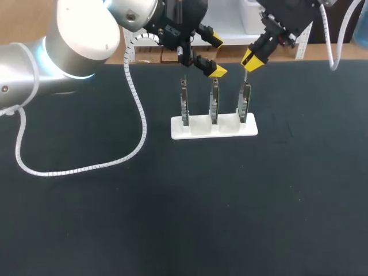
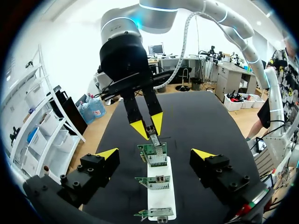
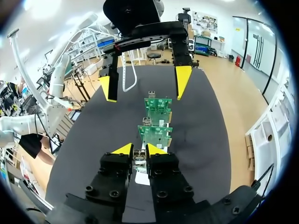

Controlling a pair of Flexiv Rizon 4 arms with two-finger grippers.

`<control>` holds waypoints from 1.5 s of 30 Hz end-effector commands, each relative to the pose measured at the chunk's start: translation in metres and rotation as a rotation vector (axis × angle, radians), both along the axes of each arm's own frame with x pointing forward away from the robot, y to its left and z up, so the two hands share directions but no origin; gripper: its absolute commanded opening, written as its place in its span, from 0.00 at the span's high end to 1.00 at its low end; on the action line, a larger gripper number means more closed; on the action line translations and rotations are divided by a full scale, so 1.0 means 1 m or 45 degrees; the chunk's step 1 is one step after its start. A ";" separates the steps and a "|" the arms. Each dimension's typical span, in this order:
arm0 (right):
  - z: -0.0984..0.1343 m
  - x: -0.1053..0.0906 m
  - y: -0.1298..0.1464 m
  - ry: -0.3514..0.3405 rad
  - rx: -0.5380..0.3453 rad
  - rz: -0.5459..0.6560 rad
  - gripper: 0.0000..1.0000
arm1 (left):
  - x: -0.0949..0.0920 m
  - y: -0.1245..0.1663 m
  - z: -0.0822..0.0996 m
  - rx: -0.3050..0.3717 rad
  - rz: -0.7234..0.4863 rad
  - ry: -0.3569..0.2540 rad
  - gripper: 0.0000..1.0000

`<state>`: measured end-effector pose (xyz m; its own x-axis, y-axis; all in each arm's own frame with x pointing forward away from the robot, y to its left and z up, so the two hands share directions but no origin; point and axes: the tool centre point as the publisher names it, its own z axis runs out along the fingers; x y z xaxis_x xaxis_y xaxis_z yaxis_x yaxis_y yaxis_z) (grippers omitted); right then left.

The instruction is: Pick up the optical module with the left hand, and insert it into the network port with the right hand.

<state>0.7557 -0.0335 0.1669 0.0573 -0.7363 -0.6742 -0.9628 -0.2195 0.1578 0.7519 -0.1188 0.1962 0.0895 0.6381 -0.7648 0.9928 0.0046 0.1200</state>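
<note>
A white holder (image 1: 195, 129) carries three upright green circuit boards with network ports. My right gripper (image 1: 253, 60) hangs over the rightmost board (image 1: 244, 103), shut on a small metal optical module (image 2: 152, 132) whose lower end meets that board's top edge (image 2: 153, 154). In the right wrist view the module (image 3: 138, 157) sits pinched between the yellow tips, with the other two boards (image 3: 154, 133) ahead. My left gripper (image 1: 217, 56) is open and holds nothing, hovering behind the middle board (image 1: 214, 106). The left wrist view looks down the row between its spread fingertips (image 2: 108, 153).
The holder (image 2: 161, 198) stands at the back middle of the black table (image 1: 172, 201). A white coiled cable (image 1: 138, 115) from my left arm loops over the table's left half. Both grippers are close together above the boards.
</note>
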 end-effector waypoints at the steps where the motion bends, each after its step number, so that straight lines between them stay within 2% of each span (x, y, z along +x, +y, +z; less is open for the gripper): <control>1: -0.004 -0.003 0.000 -0.005 0.003 -0.009 1.00 | 0.001 -0.001 0.002 0.011 0.000 0.006 0.00; 20: 0.005 -0.011 -0.002 -0.051 0.009 -0.044 1.00 | 0.001 -0.001 0.002 0.011 0.000 0.006 0.00; 45: -0.006 -0.011 -0.002 -0.019 0.019 -0.060 1.00 | 0.001 -0.001 0.002 0.011 0.000 0.006 0.00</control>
